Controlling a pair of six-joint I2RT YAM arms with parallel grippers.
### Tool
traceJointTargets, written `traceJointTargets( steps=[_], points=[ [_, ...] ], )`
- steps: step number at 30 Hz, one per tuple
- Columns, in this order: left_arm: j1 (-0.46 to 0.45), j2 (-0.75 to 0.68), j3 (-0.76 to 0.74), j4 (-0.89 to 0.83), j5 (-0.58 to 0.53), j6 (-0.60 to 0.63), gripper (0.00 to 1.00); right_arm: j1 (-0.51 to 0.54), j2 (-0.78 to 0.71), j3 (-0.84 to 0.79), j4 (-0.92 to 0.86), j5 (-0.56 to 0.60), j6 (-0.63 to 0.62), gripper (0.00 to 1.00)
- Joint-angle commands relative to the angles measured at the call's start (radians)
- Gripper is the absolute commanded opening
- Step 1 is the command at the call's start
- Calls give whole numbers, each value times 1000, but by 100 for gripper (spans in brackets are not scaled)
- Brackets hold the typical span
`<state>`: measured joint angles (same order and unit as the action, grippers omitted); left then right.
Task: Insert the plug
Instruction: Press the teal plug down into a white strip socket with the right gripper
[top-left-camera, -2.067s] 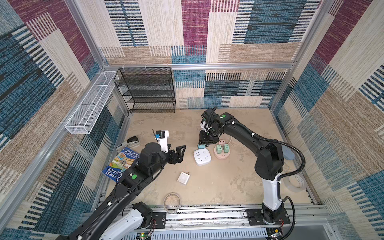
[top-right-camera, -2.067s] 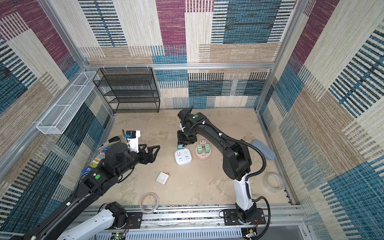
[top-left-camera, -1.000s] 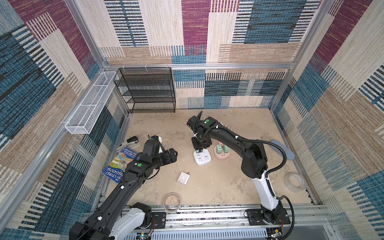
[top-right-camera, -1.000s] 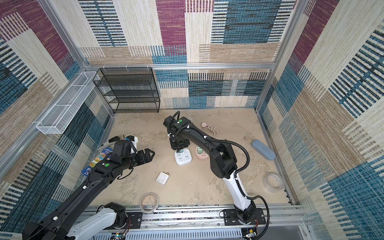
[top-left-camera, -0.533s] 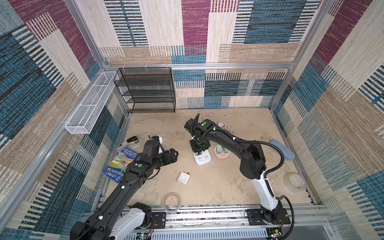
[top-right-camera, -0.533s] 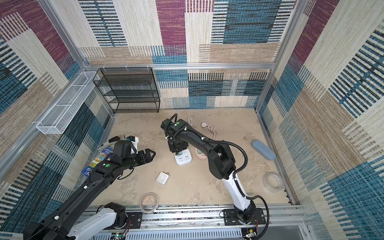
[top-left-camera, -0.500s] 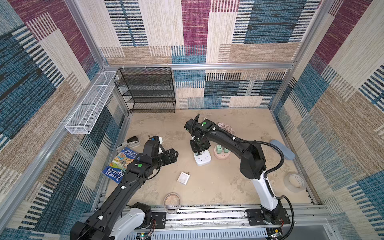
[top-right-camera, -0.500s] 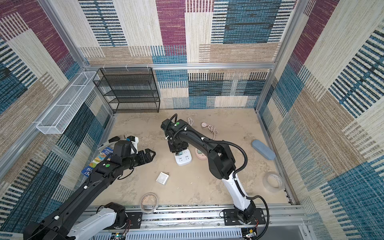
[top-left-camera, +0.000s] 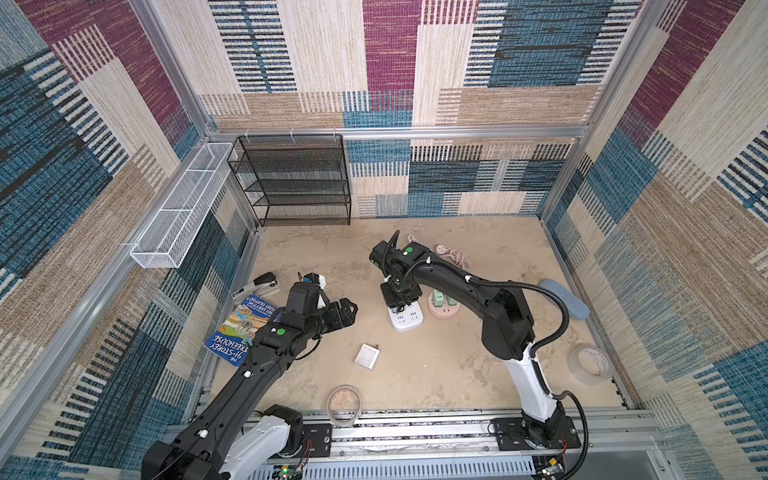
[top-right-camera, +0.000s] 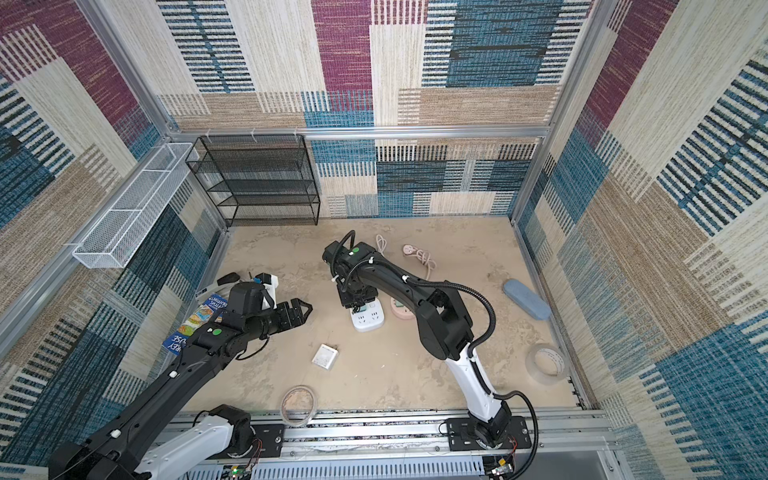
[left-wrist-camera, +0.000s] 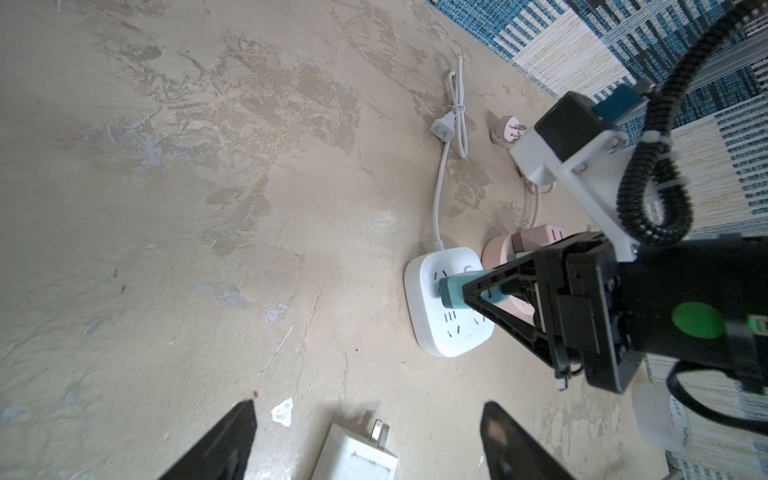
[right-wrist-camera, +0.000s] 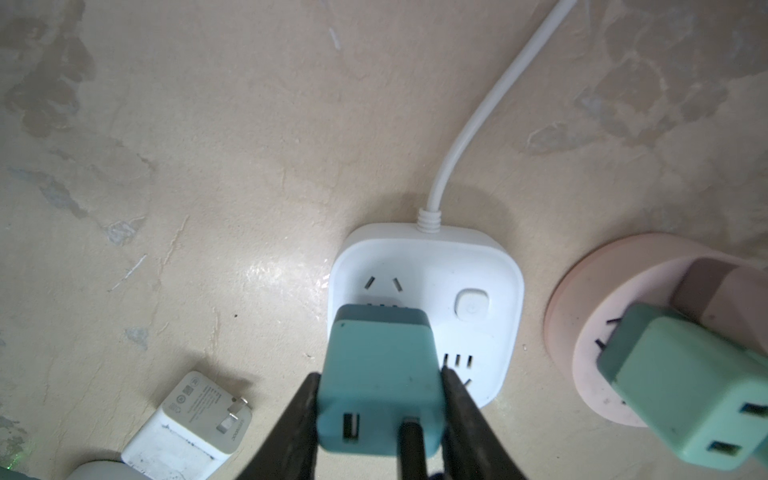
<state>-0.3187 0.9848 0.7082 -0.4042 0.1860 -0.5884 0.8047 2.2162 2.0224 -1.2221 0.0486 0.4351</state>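
We find the right gripper pinching the teal plug by two opposite sides, fingers pointing down at the floor. The plug stands upright on the white power strip. Its base meets the strip's face, but we cannot tell whether the prongs are fully seated. In a top view the gripper covers the far half of the strip and the near outlets lie bare. The strip's white cord runs off toward the far wall.

Just right of the strip, and apart from it, sits a round pink socket. It holds three upright adapters, two green adapters and a pink adapter.

The left gripper hovers left of the strip, well apart from it, with its jaws spread wide and nothing between them. A white charger lies on the floor on the near side of it.

We note open floor between the two grippers and on the far left, up to the black wire shelf at the far wall. A white wire basket hangs along the left wall. The edges carry:
- left: a book and a stapler;
- right: a blue case and a tape roll;
- near: a clear tape ring.
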Motion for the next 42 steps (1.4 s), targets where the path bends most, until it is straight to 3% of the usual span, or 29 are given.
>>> traceJointTargets(
  steps=[1,18,31,36,42],
  points=[
    [1,5,-6,31,7,-13,89,1,33,-3,-28,14,-18,0],
    [1,34,-5,43,15,2,88,7,-27,-137,28,-10,1,0],
    [1,40,-6,25,46,-5,89,1,17,-80,52,96,37,0],
    [1,35,-6,10,50,0,89,1,10,-32,55,94,40,24],
    [1,29,-10,5,59,-3,89,1,16,9,38,90,39,40]
  ],
)
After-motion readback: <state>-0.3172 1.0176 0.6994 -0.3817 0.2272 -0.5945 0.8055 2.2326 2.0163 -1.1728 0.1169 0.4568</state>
